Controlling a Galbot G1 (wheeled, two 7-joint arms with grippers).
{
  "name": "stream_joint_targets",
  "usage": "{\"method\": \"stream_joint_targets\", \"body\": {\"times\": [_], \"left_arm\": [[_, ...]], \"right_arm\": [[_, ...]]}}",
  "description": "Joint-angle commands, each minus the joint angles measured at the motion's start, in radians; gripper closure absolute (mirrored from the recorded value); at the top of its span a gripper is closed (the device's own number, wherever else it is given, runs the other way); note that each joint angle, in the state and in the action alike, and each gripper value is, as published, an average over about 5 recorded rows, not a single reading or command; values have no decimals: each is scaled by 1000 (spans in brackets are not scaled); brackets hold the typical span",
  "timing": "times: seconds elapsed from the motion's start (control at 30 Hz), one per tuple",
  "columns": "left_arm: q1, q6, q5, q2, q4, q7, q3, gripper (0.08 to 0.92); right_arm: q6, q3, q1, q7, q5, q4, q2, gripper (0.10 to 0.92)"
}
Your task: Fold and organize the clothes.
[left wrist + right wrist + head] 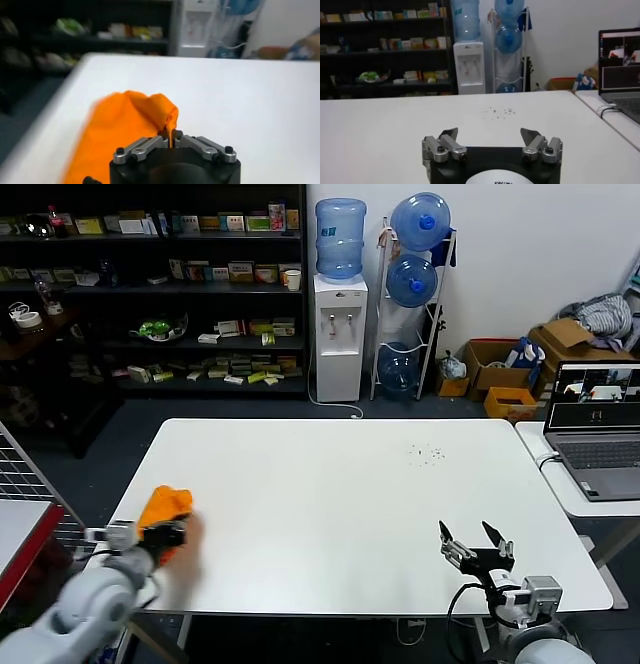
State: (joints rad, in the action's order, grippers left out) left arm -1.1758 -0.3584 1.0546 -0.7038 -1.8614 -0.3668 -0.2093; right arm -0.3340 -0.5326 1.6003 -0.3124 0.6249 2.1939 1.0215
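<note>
The bright orange soft-fabric T-shirt (166,509) lies bunched at the left near edge of the white rectangular desk (330,504). The left hand (171,139) pinches a fold of it. The right hand (477,542) hovers spread wide over the desk's right near edge.

You see soft, matt orange cloth in the T-shirt (125,125), creased into rounded folds and pinched between the left gripper (171,138)'s bare-metal fingers (137,148). The tabletop (330,504) looks smooth, white, faintly sheened. The right gripper (490,137) shows brushed metal links on a matt black plastic body, standing spread.
</note>
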Motion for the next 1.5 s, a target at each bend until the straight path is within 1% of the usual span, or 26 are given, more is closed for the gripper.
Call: {"method": "stream_joint_targets", "body": {"times": [0.03, 0.1, 0.17, 0.5, 0.73, 0.97, 1.07, 1.1, 1.13, 1.2, 1.23, 1.3, 1.4, 1.5], "left_arm": [[517, -80, 184, -728, 228, -202, 589, 876], [531, -78, 151, -758, 289, -181, 596, 876], [536, -76, 128, -770, 318, -170, 598, 876], [510, -51, 14, -761, 367, -145, 552, 876], [508, -31, -55, -777, 408, -127, 509, 876], [492, -31, -74, -778, 405, -120, 510, 876], [472, -29, -77, -773, 365, -116, 509, 876], [461, -25, -79, -768, 342, -114, 506, 862], [446, -17, -89, -760, 310, -108, 501, 847], [401, 18, -134, -721, 215, -67, 484, 791], [376, 41, -165, -694, 163, -36, 472, 759], [295, 107, -236, -611, 52, 53, 425, 699], [116, 210, -292, -478, -69, 185, 293, 612], [-108, 318, -339, -361, -132, 305, 93, 525]], "right_arm": [[-2, -70, 98, -6, -15, 39, 54, 203], [-2, -76, 106, -6, -14, 44, 58, 203], [-1, -79, 109, -5, -13, 40, 61, 203], [-6, -32, 56, -9, -3, -7, 53, 203], [-10, -18, 38, -9, 4, -21, 44, 203], [-5, -19, 39, 1, 5, -22, 42, 203], [19, -22, 40, 36, -5, -24, 41, 203], [30, -23, 39, 51, -10, -25, 41, 203], [41, -23, 37, 69, -14, -26, 41, 203], [64, -29, 28, 109, -21, -37, 42, 203], [76, -33, 23, 125, -22, -45, 43, 203], [119, -47, 10, 171, -27, -83, 44, 203], [200, -75, 0, 238, -25, -153, 40, 203], [265, -108, 2, 297, -26, -221, 33, 203]]}}
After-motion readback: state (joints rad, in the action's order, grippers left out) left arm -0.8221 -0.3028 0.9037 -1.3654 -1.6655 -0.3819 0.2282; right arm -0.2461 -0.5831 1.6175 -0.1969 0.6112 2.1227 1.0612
